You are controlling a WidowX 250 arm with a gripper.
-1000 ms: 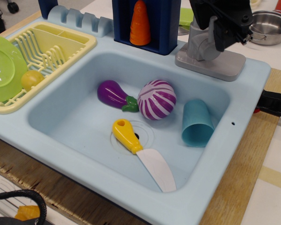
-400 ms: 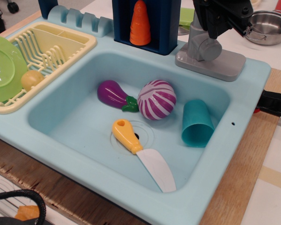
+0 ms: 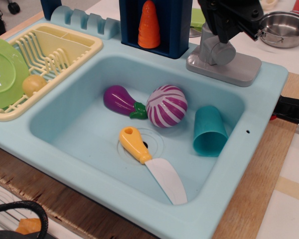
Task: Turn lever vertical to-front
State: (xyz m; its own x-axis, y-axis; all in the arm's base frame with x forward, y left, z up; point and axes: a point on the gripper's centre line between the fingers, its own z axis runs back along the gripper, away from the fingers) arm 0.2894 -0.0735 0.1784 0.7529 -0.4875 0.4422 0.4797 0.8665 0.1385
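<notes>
The grey lever [image 3: 217, 49] with its rounded knob stands on a grey post with a flat rectangular base [image 3: 239, 73] at the sink's back right rim. The knob end points toward the front of the sink. My black gripper [image 3: 223, 26] hangs right above the lever, over its top part. Its fingers merge into one dark mass, so I cannot tell whether they are open or closed on the lever's top.
In the light blue sink [image 3: 89, 164] lie a purple eggplant [image 3: 120, 100], a striped onion [image 3: 167, 105], a teal cup [image 3: 209, 130] and a yellow-handled knife [image 3: 154, 164]. A steel pot [image 3: 284, 27] stands at the back right. A yellow dish rack [image 3: 55, 50] with a green plate [image 3: 2, 72] is on the left.
My gripper has barely moved and still hangs over the lever. The knob has not visibly moved.
</notes>
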